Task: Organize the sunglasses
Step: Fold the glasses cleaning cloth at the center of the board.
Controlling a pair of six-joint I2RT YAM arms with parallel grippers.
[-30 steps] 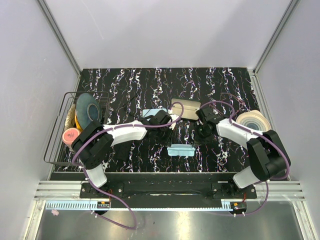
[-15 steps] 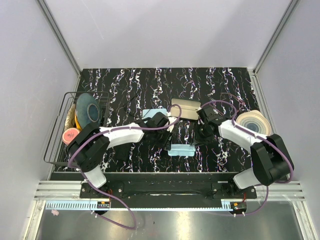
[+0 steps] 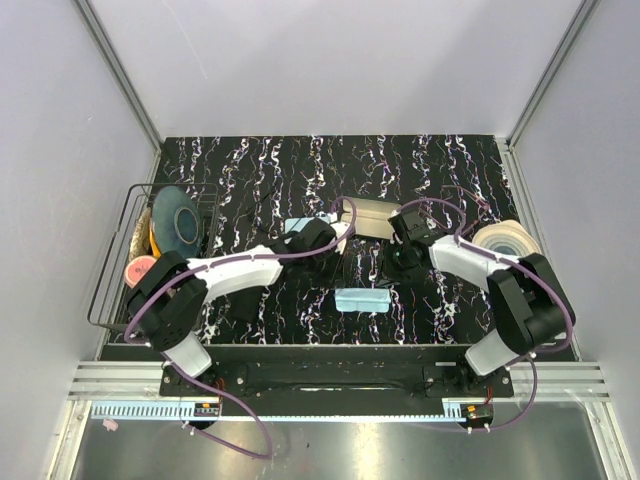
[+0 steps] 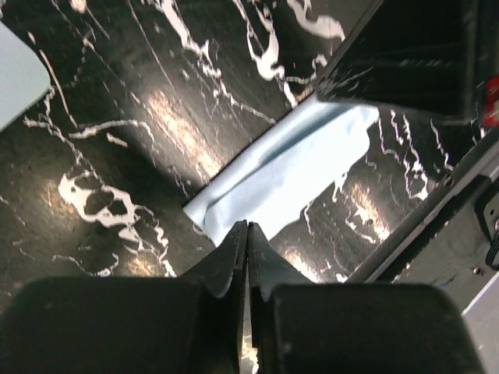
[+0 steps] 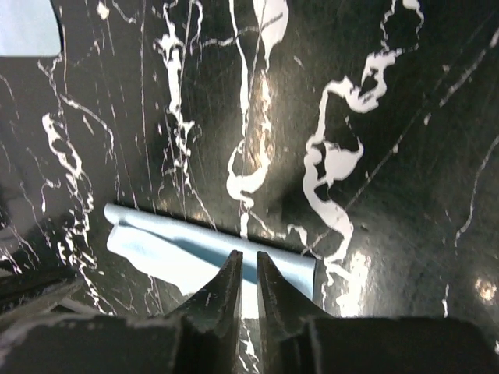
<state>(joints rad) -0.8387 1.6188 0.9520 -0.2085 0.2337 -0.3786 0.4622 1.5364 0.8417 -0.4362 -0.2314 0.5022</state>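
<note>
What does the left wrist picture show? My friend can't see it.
The left end effector, closed tight, points at the edge of a pale blue cloth lying on a black marbled table. A black shape covers the cloth's far end.

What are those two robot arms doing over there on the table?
Both arms are reaching over the middle of the black table. The left gripper and the right gripper are both closed and hold nothing. Each hangs close to a folded light blue cloth that lies flat on the table. No sunglasses show clearly in these pictures, so the tidying does not look finished.
</note>
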